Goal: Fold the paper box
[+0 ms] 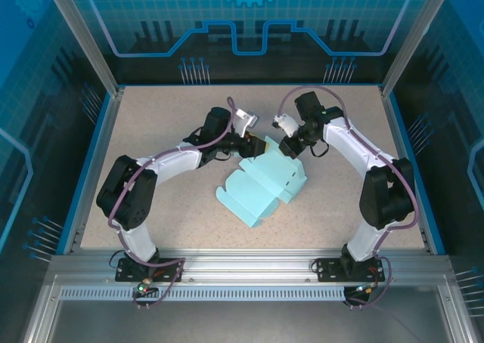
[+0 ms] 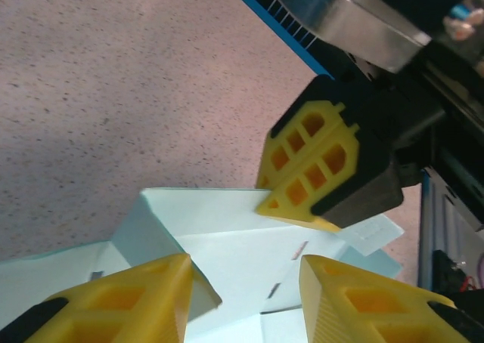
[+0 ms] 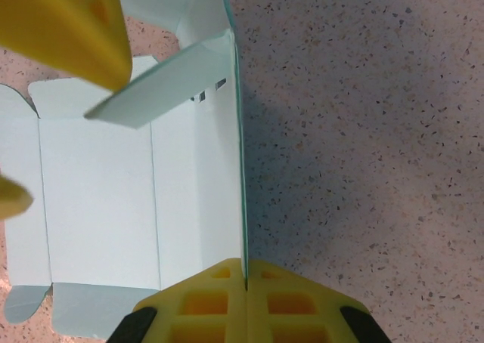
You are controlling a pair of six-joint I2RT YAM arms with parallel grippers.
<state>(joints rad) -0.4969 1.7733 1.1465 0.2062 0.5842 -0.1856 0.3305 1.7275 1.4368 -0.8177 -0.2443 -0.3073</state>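
Observation:
The paper box (image 1: 257,196) is a pale blue creased cut-out lying mid-table, its far panels lifted. My right gripper (image 3: 246,271) is shut on the top edge of an upright panel (image 3: 227,169), thin paper pinched between its yellow fingers. In the left wrist view the right gripper (image 2: 283,196) grips that far edge. My left gripper (image 2: 246,271) is open just across from it, its two fingers (image 2: 144,298) straddling the box's white inner side (image 2: 242,237), one beside a raised flap. From above, the left gripper (image 1: 255,148) and right gripper (image 1: 286,148) meet at the box's far end.
The speckled beige table (image 1: 151,131) has a blue rim (image 1: 94,162) and aluminium frame posts (image 1: 79,33) at its corners. Both arms reach inward from the near edge, with bare tabletop to the left, right and behind the box.

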